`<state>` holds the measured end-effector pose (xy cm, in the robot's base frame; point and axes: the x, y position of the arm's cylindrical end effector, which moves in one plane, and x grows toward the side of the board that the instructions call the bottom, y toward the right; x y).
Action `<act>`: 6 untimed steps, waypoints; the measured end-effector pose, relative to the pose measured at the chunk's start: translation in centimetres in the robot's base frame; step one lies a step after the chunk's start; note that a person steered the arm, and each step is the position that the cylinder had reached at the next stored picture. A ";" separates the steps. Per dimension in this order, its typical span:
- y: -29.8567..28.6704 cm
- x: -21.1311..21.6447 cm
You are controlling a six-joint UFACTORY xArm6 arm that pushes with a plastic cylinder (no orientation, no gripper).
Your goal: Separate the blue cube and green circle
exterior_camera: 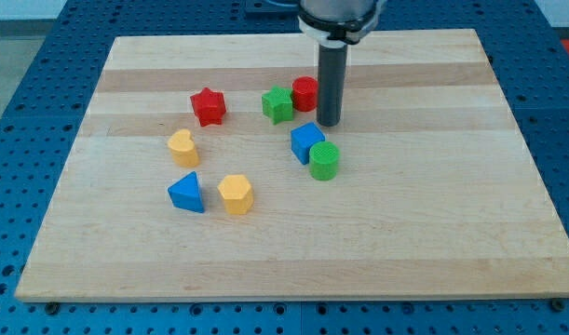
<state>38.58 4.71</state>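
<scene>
The blue cube (306, 141) sits right of the board's middle. The green circle (324, 160), a short cylinder, touches it at its lower right. My tip (328, 123) is at the end of the dark rod, just above and slightly right of the blue cube, close to its top corner and beside the red cylinder (305, 93). I cannot tell if the tip touches the cube.
A green star (277, 104) stands left of the red cylinder. A red star (209, 106) lies further left. A yellow heart (182, 147), a blue triangle (187, 193) and a yellow hexagon (236, 194) lie at the lower left. The wooden board (433, 233) rests on a blue perforated table.
</scene>
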 end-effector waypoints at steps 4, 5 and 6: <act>-7.8 2.6; -9.7 2.6; -7.2 2.6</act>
